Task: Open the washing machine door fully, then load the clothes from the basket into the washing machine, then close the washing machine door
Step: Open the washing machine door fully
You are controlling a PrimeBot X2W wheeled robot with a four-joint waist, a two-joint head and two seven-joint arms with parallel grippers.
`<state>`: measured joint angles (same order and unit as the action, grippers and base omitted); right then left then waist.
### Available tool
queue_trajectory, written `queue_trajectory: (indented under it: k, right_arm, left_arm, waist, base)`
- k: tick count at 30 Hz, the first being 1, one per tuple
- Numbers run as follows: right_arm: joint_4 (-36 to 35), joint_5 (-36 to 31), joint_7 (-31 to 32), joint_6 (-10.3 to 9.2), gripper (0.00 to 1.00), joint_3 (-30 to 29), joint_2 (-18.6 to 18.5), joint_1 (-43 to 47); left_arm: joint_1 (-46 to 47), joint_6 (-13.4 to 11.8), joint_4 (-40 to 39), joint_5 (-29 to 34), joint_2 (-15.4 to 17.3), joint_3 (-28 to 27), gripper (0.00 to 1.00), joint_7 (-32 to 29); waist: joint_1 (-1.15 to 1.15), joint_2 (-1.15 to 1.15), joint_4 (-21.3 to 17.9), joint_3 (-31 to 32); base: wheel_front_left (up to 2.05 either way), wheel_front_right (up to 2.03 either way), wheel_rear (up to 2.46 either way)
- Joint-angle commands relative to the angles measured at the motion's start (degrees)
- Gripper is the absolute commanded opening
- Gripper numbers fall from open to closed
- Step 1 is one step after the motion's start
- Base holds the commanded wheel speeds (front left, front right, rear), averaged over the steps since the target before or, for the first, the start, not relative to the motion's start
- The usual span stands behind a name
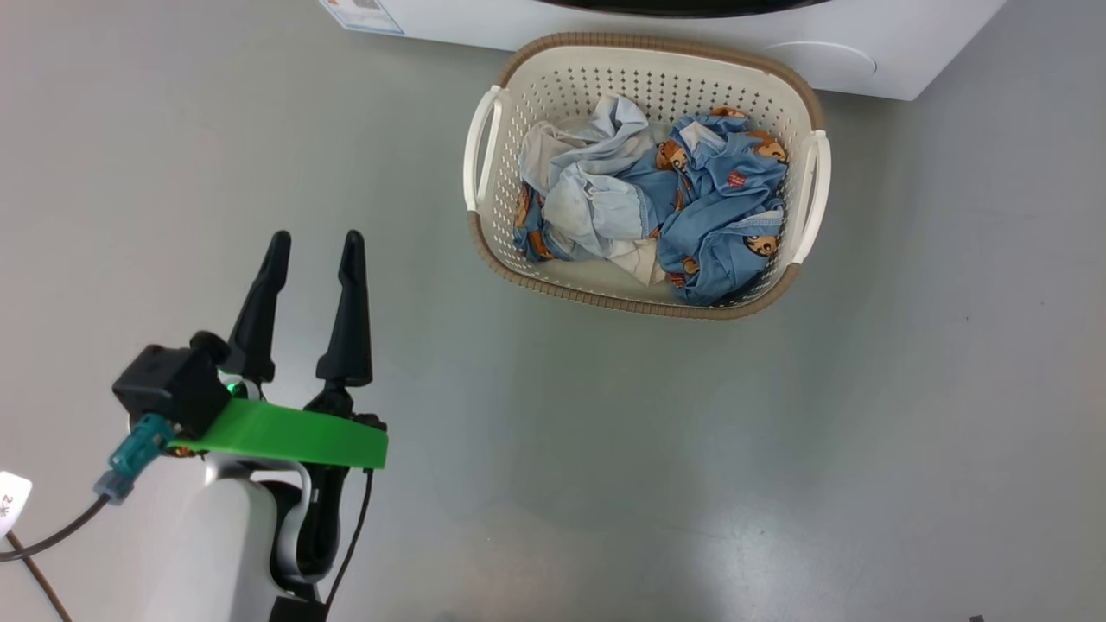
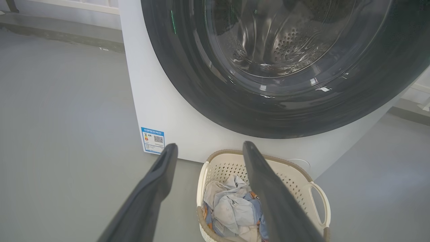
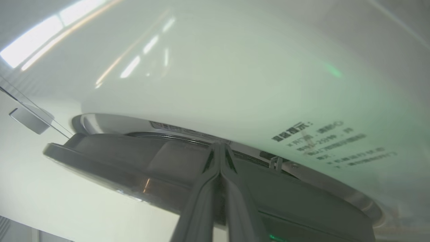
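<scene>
left gripper [image 1: 315,242] jaws wide, empty, left of the basket [image 1: 587,86] of clothes [image 1: 657,190]; right gripper [image 3: 220,148] jaws pressed together at the washing machine door [image 3: 111,158] edge

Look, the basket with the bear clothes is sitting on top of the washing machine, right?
Not quite. The basket with the bear clothes is sitting on the floor, in front of the washing machine, not on top of it. The head view shows this.

Tally: 1 washing machine [image 2: 161,101], 1 basket [image 1: 644,43].
1 door [image 2: 188,84], 1 blue label [image 2: 153,140], 2 handles [image 1: 480,147]; clothes [image 1: 717,190] too bunched to count.
</scene>
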<state>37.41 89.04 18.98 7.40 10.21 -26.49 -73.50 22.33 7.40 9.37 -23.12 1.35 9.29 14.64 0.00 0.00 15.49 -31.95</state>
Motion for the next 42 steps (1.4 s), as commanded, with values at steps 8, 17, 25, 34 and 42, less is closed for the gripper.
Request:
queue_trajectory:
  k: [8,17,25,34,42]
  right_arm:
    - [-0.84,1.29,5.88,0.09,0.0,2.79,1.29,0.02]
    - [-2.6,2.91,10.46,0.09,0.0,4.12,2.13,5.33]
    - [-4.44,5.12,13.77,0.09,0.0,3.74,2.7,11.99]
    - [-7.78,6.77,17.7,0.09,0.0,4.11,3.73,21.16]
    - [-10.11,7.94,20.37,0.09,0.0,4.62,5.78,28.39]
  left_arm:
    - [0.27,-0.07,-0.99,-0.46,1.53,-1.92,1.0,0.36]
    - [-0.49,-0.08,-0.16,-0.29,1.53,-2.39,1.0,0.36]
    - [-2.01,-0.06,0.36,-0.04,1.53,-2.47,1.0,0.36]
    - [-5.07,-0.04,1.8,0.25,1.53,-2.76,1.0,0.36]
    - [-7.9,-0.03,2.93,1.34,1.53,-3.87,1.0,0.36]
  waist:
    - [0.0,0.0,-0.32,0.53]
    - [0.0,0.0,-1.36,3.68]
    - [0.0,0.0,-0.81,7.82]
    - [0.0,0.0,0.61,14.22]
    - [0.0,0.0,2.3,19.4]
  base:
    - [0.0,0.0,0.0]
    - [0.0,0.0,0.0]
    - [0.0,0.0,0.0]
    - [0.0,0.0,0.0]
    - [0.0,0.0,0.0]
